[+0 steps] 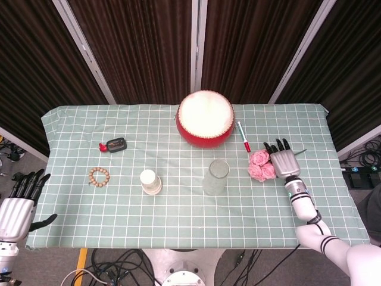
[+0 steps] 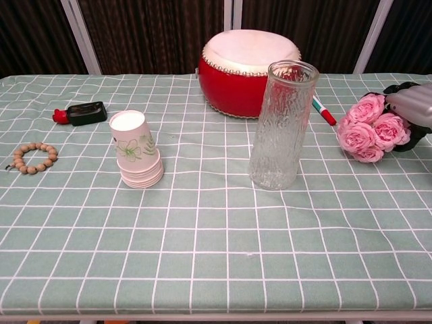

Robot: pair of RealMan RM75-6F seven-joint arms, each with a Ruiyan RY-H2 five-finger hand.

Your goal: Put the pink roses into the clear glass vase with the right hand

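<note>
The pink roses (image 1: 261,165) lie on the checked cloth at the right, blooms toward the clear glass vase (image 1: 216,177). The vase stands upright and empty near the table's middle. My right hand (image 1: 284,161) lies over the stem end of the bouquet, its fingers closing around the stems. In the chest view the roses (image 2: 370,131) sit right of the vase (image 2: 280,128), with the right hand (image 2: 413,108) just behind them at the frame edge. My left hand (image 1: 18,205) hangs off the table's left front corner, fingers apart, holding nothing.
A red drum (image 1: 205,118) stands behind the vase, and a red pen (image 1: 243,137) lies between the drum and the roses. A stack of paper cups (image 1: 150,182), a bead bracelet (image 1: 99,176) and a small black device (image 1: 115,145) sit on the left half.
</note>
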